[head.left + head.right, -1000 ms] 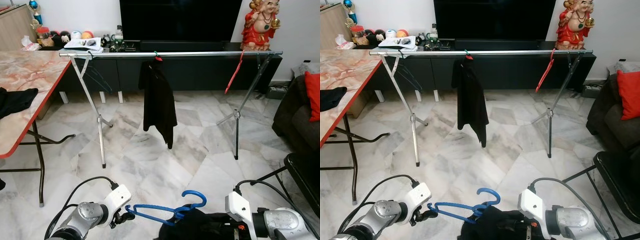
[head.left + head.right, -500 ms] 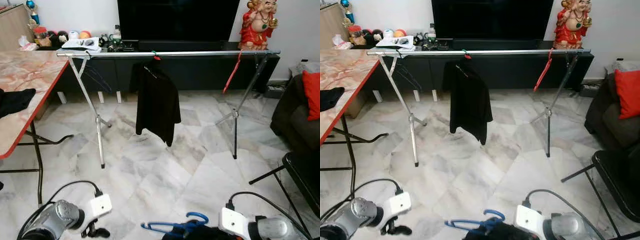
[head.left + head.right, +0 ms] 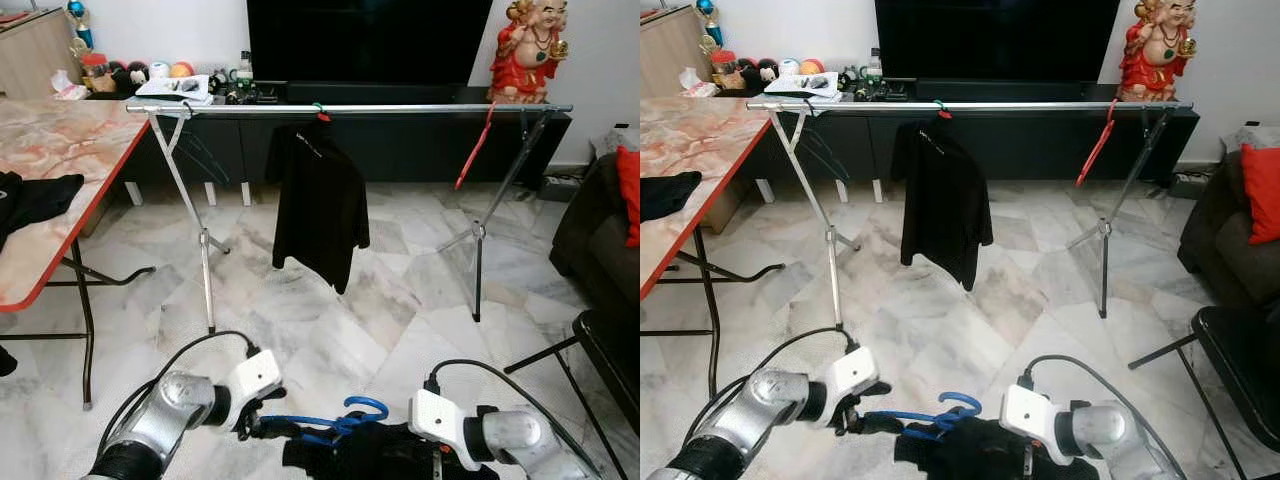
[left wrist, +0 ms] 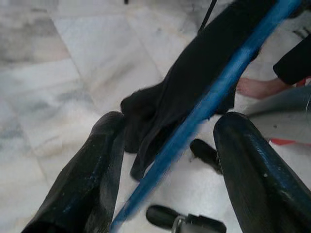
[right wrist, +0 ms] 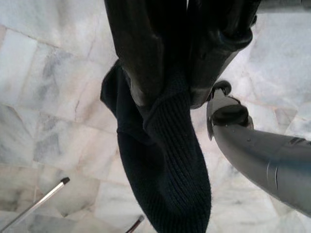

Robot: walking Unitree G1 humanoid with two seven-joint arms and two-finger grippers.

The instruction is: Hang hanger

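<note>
Blue plastic marks the hanger (image 3: 325,422), which sits low and near, just in front of the robot, carrying a dark garment (image 3: 365,455) bunched under its hook; the left gripper (image 4: 167,160) has its two black fingers (image 4: 82,174) spread apart with the blue bar running between them, not yet pinched, while the right gripper (image 5: 182,73) has its fingers closed on a fold of the knitted dark cloth. To do this step well, the left fingers would likely need to close squarely on the bar before any lift, and both arms should probably rise together so the cloth does not slide off one shoulder. The rail (image 3: 420,107) stands far across the marble floor (image 3: 300,320), with a black shirt (image 3: 318,205) hanging left of its middle and a red hanger (image 3: 473,150) toward the right; the bare stretch between them looks like the roomiest place for the hook. Ahead the floor is open, but a table (image 3: 70,190) edge juts in on the left, a dark chair (image 3: 610,350) crowds the right, and the rack's splayed legs (image 3: 205,260) are worth steering around
</note>
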